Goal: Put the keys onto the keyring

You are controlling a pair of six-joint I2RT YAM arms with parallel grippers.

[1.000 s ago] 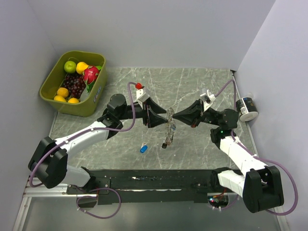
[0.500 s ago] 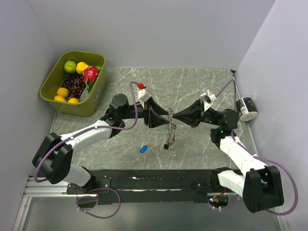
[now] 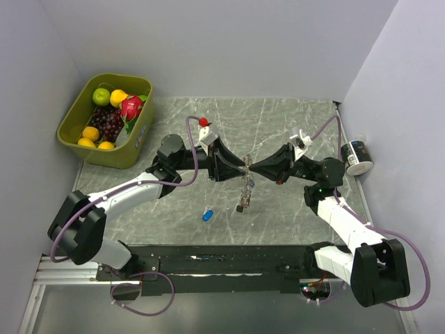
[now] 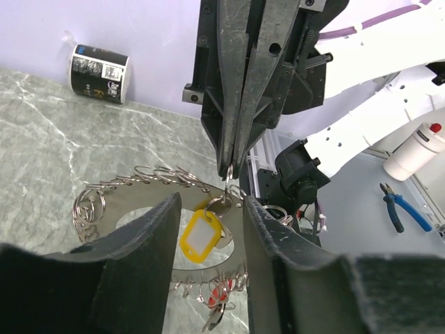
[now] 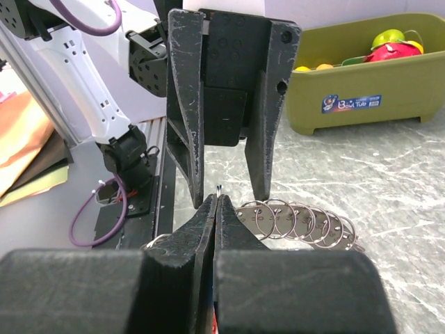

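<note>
**A:** where's the keyring (image 4: pixel 149 174) at rn?

**B:** held up between the two arms, over the middle of the table (image 3: pixel 292 125). right gripper (image 4: pixel 230 161) is pinched fully closed on its rim.

**A:** and the left gripper (image 4: pixel 211 209)?

**B:** jaws partway apart, one each side of the rim and a yellow key (image 4: pixel 199 235) there. doesn't look like it's gripping anything. a blue key (image 3: pixel 207 215) lies loose on the table nearby.
</note>
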